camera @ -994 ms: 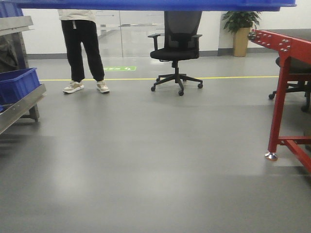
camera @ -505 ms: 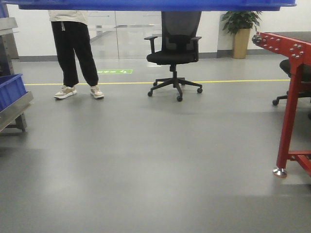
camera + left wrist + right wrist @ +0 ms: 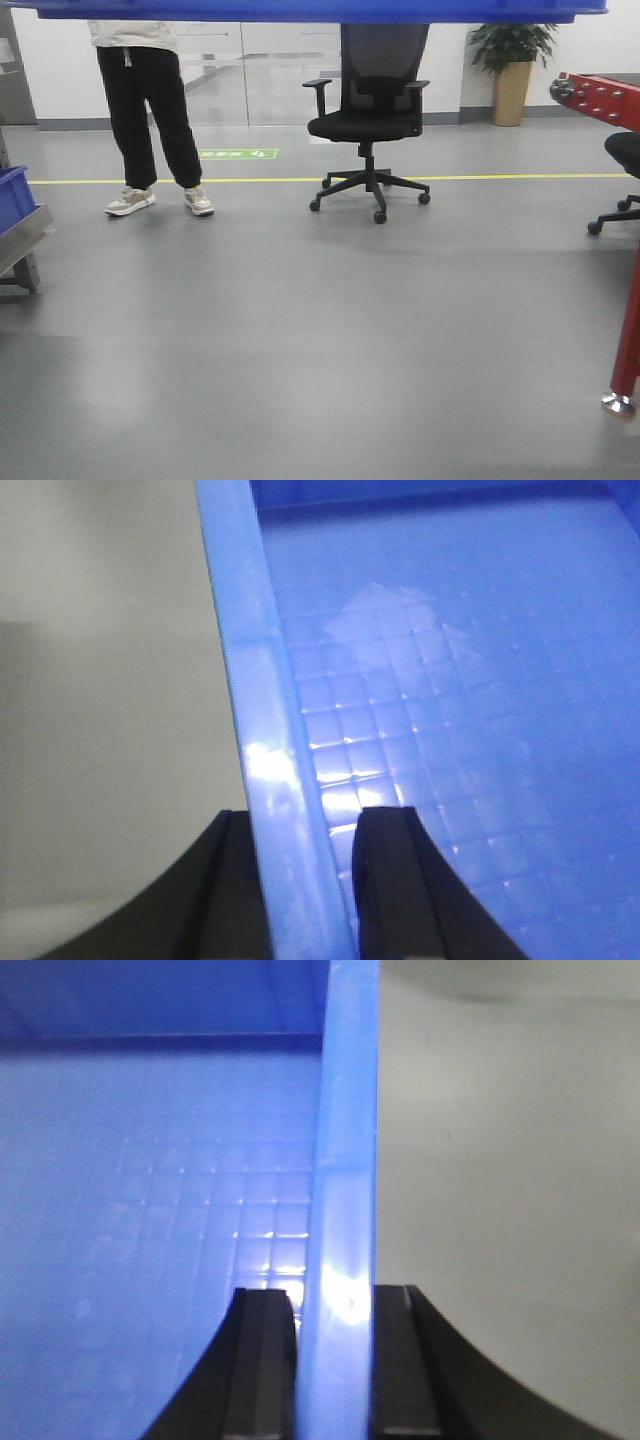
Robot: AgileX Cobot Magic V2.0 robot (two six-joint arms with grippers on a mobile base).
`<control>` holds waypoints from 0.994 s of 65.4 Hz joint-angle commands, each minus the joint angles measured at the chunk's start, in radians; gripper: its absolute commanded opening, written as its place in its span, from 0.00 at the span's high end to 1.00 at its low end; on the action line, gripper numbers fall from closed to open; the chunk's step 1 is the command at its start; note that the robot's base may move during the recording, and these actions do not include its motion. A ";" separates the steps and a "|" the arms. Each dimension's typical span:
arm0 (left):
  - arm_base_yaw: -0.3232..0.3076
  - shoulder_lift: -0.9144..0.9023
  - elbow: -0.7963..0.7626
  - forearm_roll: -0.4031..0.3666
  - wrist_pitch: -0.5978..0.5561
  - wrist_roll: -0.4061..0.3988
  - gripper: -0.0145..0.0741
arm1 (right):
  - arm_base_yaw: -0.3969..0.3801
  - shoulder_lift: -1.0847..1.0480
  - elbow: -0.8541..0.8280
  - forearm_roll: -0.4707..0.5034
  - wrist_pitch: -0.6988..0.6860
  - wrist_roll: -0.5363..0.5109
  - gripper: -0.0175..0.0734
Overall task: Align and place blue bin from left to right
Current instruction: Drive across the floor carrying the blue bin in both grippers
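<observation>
Left claw (image 3: 305, 825) and right claw (image 3: 335, 1300) clamp blue bin (image 3: 450, 680).

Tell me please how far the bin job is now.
Done: the blue bin is picked up, with the left gripper and the right gripper each shut on a side wall. In hand: it hangs over open floor. Left: setting it down, aligned.

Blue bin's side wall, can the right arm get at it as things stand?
Probably yes: the right gripper straddles the wall of the blue bin, one finger inside, one outside, nothing else between.
</observation>
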 commanded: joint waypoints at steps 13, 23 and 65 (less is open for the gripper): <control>-0.003 -0.027 -0.014 0.005 -0.059 0.020 0.85 | -0.007 -0.015 -0.014 -0.054 -0.156 -0.022 0.88; -0.003 -0.027 -0.014 0.005 -0.059 0.020 0.85 | -0.007 -0.013 -0.014 -0.054 -0.155 -0.022 0.88; -0.003 -0.027 -0.014 0.005 -0.059 0.020 0.85 | -0.007 -0.005 -0.014 -0.054 -0.157 -0.022 0.88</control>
